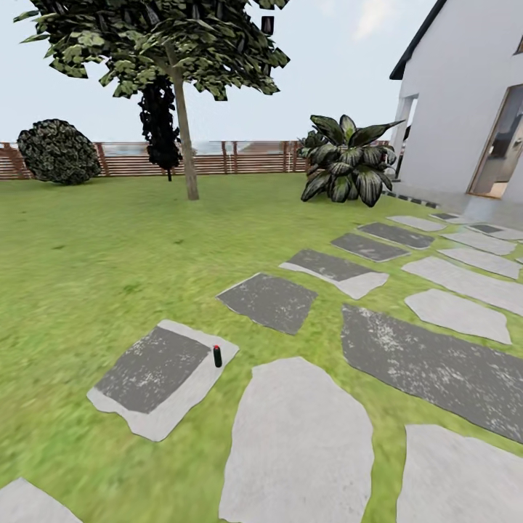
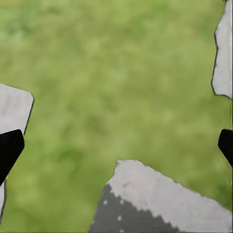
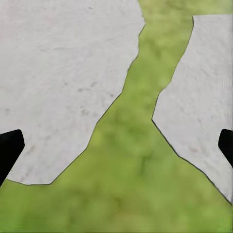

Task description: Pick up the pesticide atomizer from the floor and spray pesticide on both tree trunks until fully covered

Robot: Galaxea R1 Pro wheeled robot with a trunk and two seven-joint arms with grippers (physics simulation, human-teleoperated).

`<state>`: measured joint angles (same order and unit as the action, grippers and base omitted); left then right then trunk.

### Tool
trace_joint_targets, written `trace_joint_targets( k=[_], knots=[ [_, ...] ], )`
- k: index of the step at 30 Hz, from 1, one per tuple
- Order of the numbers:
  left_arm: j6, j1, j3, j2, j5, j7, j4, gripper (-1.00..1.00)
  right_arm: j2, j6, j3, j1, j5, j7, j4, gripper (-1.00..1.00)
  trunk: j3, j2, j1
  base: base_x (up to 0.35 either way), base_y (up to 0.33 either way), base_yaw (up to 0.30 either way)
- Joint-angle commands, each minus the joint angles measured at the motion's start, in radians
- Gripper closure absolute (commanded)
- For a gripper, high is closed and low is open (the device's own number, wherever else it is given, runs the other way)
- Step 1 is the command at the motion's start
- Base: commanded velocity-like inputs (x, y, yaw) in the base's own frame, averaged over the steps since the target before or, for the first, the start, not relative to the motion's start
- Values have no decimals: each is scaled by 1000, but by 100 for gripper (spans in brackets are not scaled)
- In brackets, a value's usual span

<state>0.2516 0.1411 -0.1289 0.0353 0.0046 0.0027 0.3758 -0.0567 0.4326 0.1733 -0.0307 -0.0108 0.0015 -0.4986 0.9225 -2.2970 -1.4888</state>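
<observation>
The pesticide atomizer (image 1: pixel 217 356), a tiny dark bottle with a reddish top, stands upright on the right edge of a grey stone slab (image 1: pixel 156 378) in the lawn. One tall tree stands far back near the fence; its thin-looking straight trunk (image 1: pixel 186 138) carries ragged grey-green foliage (image 1: pixel 156 40). My left gripper (image 2: pixel 116 145) hangs open over grass and a slab corner, its dark fingertips (image 2: pixel 9 148) wide apart. Over a grass strip between two pale slabs, my right gripper (image 3: pixel 116 148) is open too, with nothing between its fingers (image 3: pixel 9 145).
Stone paving slabs (image 1: pixel 298 443) run from the foreground toward a white house (image 1: pixel 465 94) at the right. A broad-leaved plant (image 1: pixel 347 165) stands beside the house. A round dark bush (image 1: pixel 58 151) and a brown slat fence (image 1: pixel 240 158) edge the lawn (image 1: pixel 87 254).
</observation>
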Motion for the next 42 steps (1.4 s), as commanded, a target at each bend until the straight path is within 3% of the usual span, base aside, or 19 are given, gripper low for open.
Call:
trace_joint_targets(
  k=[1, 29, 42],
  knots=[
    [0, 0, 0, 0, 0, 0, 0, -100, 0, 0, 0, 0, 0, 0, 0, -100, 0, 0, 0, 233, -255, 0],
    [0, 0, 0, 0, 1, 0, 0, -100, 0, 0, 0, 0, 0, 0, -2, -100, 0, 0, 0, 233, -255, 2],
    [0, 0, 0, 0, 1, 0, 0, -100, 1, 0, 0, 0, 0, 0, -2, -100, 0, 0, 0, 232, -256, 218]
  ],
)
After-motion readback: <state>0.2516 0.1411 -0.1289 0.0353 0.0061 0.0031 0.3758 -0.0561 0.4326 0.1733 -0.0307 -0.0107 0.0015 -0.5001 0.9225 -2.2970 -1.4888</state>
